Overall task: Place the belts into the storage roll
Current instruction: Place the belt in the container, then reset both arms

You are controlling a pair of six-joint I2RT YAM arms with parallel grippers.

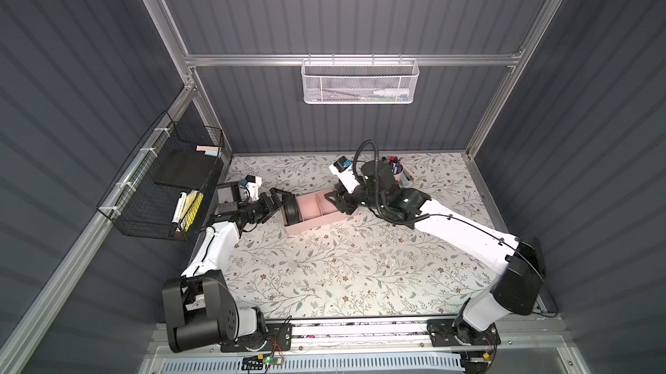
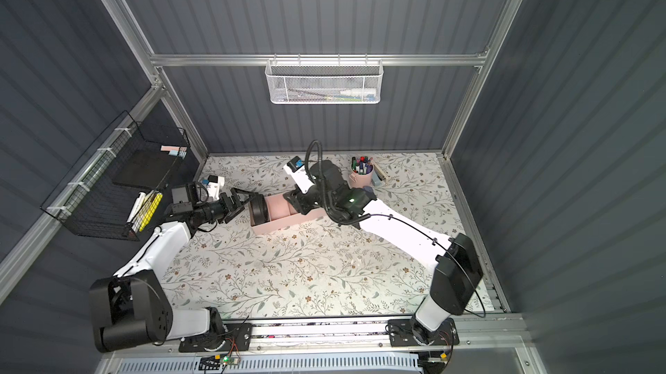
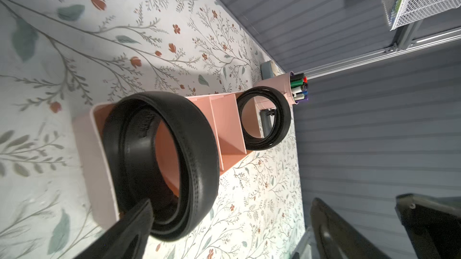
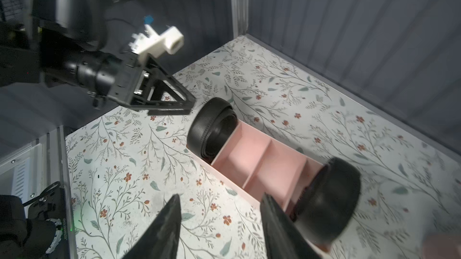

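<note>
The storage roll [image 1: 313, 225] is a long pale pink tray in the middle of the table, also in view at the storage roll [image 4: 259, 170]. One of the belts, a black coil [image 3: 194, 158], stands on edge in its left end compartment. The second coil [image 4: 331, 200] is in the right end compartment and looks blurred. My left gripper [image 3: 232, 201] is open just off the left end, with one finger [image 3: 129, 232] in front of the near coil's rim. My right gripper [image 4: 220, 196] is open by the right end, nothing between its fingers, the blurred coil beside it.
A pink cup of markers [image 2: 360, 174] stands behind the tray's right end, close to the right arm. A black wire basket [image 1: 162, 188] hangs on the left wall. On the back rail hangs a white mesh basket [image 1: 358, 80]. Floral table surface stretches in front of the tray.
</note>
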